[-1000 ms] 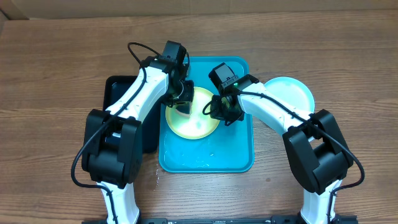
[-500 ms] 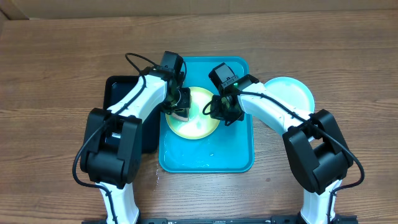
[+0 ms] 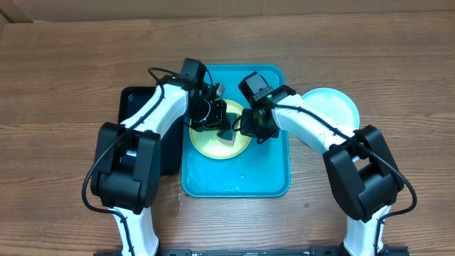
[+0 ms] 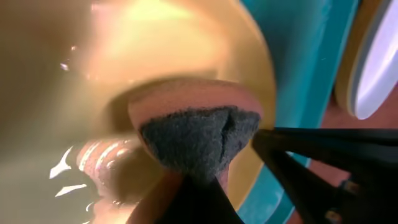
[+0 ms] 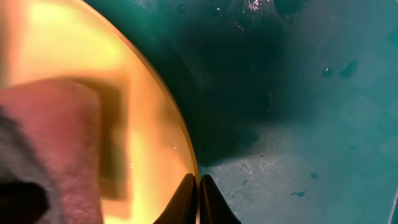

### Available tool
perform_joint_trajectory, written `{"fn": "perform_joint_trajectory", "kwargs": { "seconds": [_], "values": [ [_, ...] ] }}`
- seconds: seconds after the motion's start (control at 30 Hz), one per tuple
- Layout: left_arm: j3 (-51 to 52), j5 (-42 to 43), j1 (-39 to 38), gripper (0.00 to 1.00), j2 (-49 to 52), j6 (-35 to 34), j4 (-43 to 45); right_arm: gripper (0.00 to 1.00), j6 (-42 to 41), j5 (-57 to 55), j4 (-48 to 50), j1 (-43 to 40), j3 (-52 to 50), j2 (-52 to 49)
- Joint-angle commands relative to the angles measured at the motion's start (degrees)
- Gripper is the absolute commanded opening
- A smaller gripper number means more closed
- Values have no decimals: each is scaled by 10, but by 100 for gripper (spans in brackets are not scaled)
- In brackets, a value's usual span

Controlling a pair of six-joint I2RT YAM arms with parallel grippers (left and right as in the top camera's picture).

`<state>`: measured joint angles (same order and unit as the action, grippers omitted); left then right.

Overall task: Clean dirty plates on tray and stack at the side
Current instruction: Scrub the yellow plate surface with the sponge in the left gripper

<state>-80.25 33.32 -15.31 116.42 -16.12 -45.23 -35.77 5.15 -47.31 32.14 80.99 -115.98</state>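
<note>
Large turquoise plastic tray (image 3: pixel 264 178), rectangular with rounded corners and a raised rim, wet and glossy with droplets across its floor. Set on a wood-grain counter (image 3: pixel 71 71).

In the tray's far left part: round, smooth lime-green plate (image 3: pixel 205 144), shiny in the wrist views. Off the tray's right edge, on the counter: round light-blue plate (image 3: pixel 333 107). Touching the tray's left edge: smaller black tray (image 3: pixel 131 107), matte.

Left end effector (image 3: pixel 219 126) clamped tight on a sponge (image 4: pixel 193 134), soft pinkish foam faced with a coarse, dark, fibrous scouring layer, squeezed into a rounded bulge and pressed against the plate. Right end effector (image 5: pixel 198 190) pinched almost fully together on the lime-green plate's thin rim, at the side nearer the tray's middle.

Compared with half a second ago: left end effector swung from the plate's left edge toward the tray's middle, sponge now showing as a dark block over the plate's centre. Right end effector unmoved, same grip on the rim.
</note>
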Motion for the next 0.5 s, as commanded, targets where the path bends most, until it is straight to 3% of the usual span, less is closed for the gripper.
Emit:
{"fn": "perform_joint_trajectory", "kwargs": {
  "seconds": [0.0, 0.27, 0.47],
  "values": [
    [-29, -17, 8, 4, -37, 13, -7, 4, 2, -1, 3, 2, 0, -2],
    [-25, -213, 7, 4, -45, 7, -41, 4, 2, -1, 4, 2, 0, -2],
    [-10, -236, 7, 4, -36, 6, -40, 4, 2, -1, 3, 3, 0, -2]
  ]
}}
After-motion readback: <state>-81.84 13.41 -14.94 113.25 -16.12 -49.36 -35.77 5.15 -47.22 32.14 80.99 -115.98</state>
